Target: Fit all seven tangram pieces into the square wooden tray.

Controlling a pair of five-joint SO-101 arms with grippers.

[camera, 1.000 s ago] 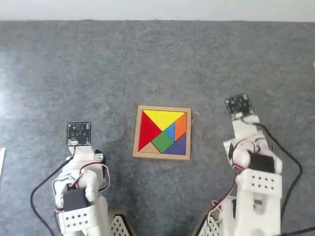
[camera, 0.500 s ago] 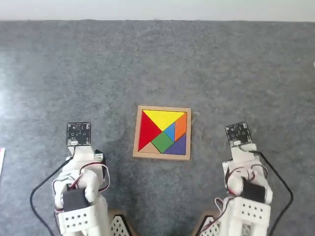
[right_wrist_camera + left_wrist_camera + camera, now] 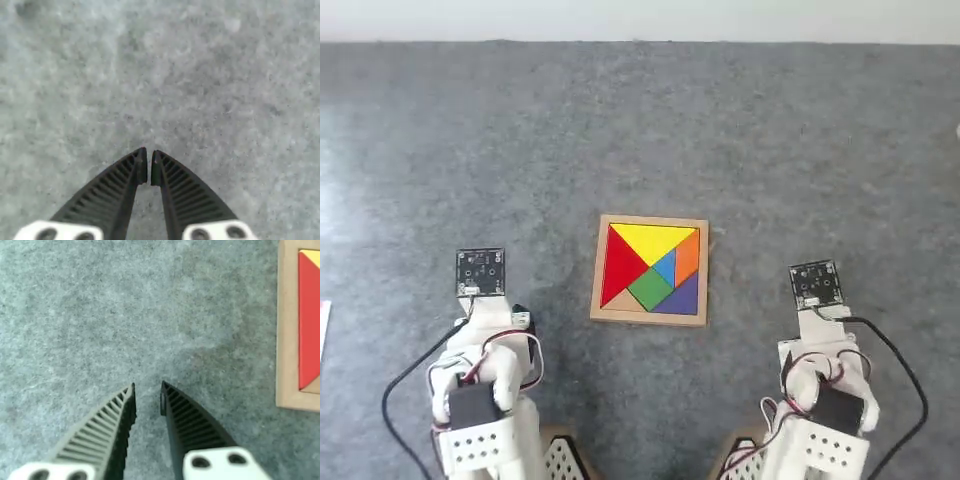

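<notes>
Tangram pieces (image 3: 651,270): a coloured set lying in the square wooden tray (image 3: 597,270), mid-table on the grey felt mat (image 3: 520,130), between the two arms and touching neither.

Left: left gripper (image 3: 147,386), poised over bare mat just beside the tray's rim. Its jaws are a narrow gap apart and hold nothing.

Centre: tray contents, left to right: red triangle (image 3: 618,268), yellow triangle (image 3: 653,241) along the far side, green square (image 3: 649,289), blue triangle (image 3: 666,268), purple triangle (image 3: 682,296), orange parallelogram (image 3: 687,258). The wood-coloured corner (image 3: 616,300) below the red may be an unpainted seventh piece or an open slot; I cannot tell which.

Handling, by estimate: thin, rigid, light wooden flats with smooth painted faces, likely slippery under hard jaws. Seated pieces appear flush and offer no edge to pinch. A loose piece would be gripped across two opposite edges, and the tray by its raised rim. Not fragile, but easily nudged.

Right: right gripper (image 3: 148,151), over bare mat well apart from the tray. Its jaws are closed tip to tip on nothing.
</notes>
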